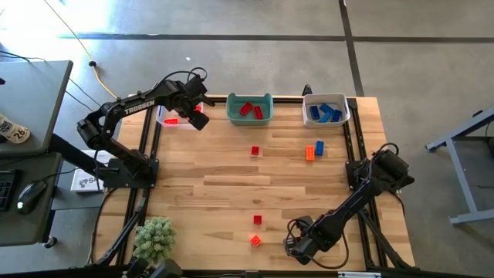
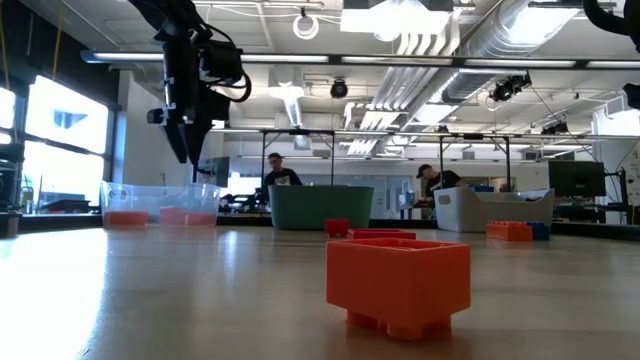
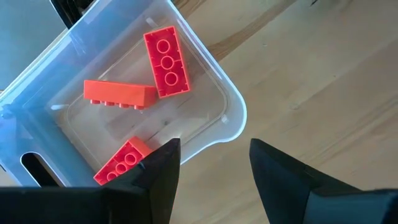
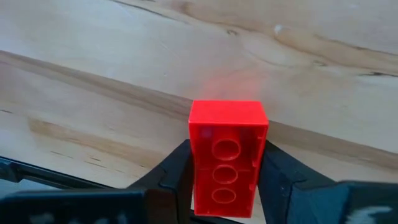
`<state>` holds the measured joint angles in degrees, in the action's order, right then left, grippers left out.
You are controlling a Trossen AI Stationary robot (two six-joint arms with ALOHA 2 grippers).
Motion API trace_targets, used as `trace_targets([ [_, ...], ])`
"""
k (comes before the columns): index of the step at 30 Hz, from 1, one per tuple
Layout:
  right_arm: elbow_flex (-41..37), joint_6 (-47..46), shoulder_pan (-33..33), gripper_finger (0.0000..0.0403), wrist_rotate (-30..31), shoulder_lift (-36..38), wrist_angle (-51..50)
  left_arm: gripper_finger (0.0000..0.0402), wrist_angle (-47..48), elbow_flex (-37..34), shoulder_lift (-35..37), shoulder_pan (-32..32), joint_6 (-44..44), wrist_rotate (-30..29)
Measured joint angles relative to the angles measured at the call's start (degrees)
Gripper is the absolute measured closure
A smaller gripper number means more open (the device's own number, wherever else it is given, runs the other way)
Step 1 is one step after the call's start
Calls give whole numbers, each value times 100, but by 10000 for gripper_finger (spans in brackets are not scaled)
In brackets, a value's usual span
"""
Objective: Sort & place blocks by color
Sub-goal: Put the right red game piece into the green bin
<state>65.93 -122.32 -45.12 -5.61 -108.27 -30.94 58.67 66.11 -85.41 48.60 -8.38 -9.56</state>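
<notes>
Right gripper [image 4: 225,180] low at the near edge of the surface [image 1: 231,177], jaws clamped on a red block [image 4: 227,155], long axis along the fingers. Left gripper [image 3: 214,171] open, empty, over the clear bin [image 3: 233,115].

Three orange bricks [image 3: 166,61] lie in the clear bin. Red bricks [image 1: 250,109] lie in the green bin, blue bricks [image 1: 325,113] in the white bin. On the desk: one red cube [image 1: 255,151], an orange-and-blue pair [image 1: 313,149], another red cube [image 1: 257,220], one orange cube [image 1: 255,240]. One red brick [image 4: 226,158], hollow underside showing, sits between jaws.
</notes>
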Motion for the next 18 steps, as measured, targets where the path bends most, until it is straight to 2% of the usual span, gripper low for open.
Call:
trace_targets([
  [14, 115, 237, 93, 289, 60, -31, -8, 220, -9, 0, 0, -2, 318, -1],
  [18, 275, 263, 258, 289, 388, -39, 44, 220, -9, 0, 0, -2, 321, -2],
])
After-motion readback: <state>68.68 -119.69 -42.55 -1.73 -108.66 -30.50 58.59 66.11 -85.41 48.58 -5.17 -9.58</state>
